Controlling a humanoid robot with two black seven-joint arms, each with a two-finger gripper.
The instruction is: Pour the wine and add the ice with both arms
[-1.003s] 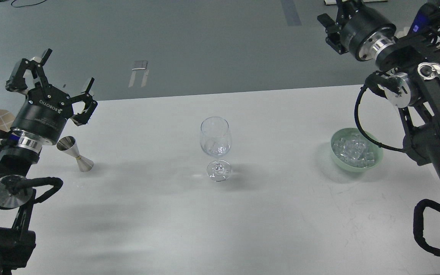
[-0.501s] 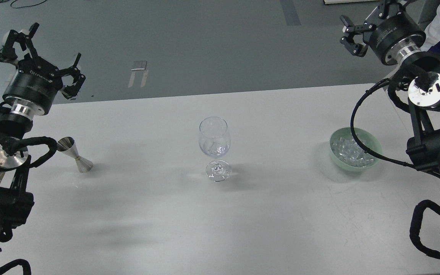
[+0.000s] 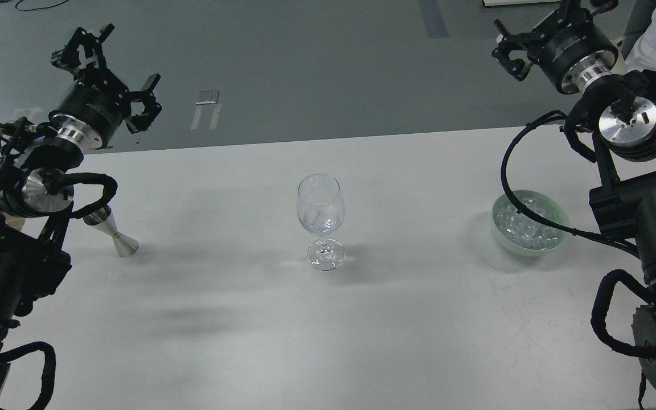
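We raise both arms clear, left gripper (image 3: 113, 80) and right gripper (image 3: 538, 28) held high, prongs spread, gripping nothing.

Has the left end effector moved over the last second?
Yes. The left end effector has gone up and right in the head view, away from the jigger, which has stayed put on the table.

A: Even, diffuse overhead light. Soft smeared shadows on the white table (image 3: 362, 341), darkest lower left.
B: Glare?
A: Small highlights on the wine glass (image 3: 320, 204) and silver joint discs (image 3: 628, 118). Focus sharp throughout.
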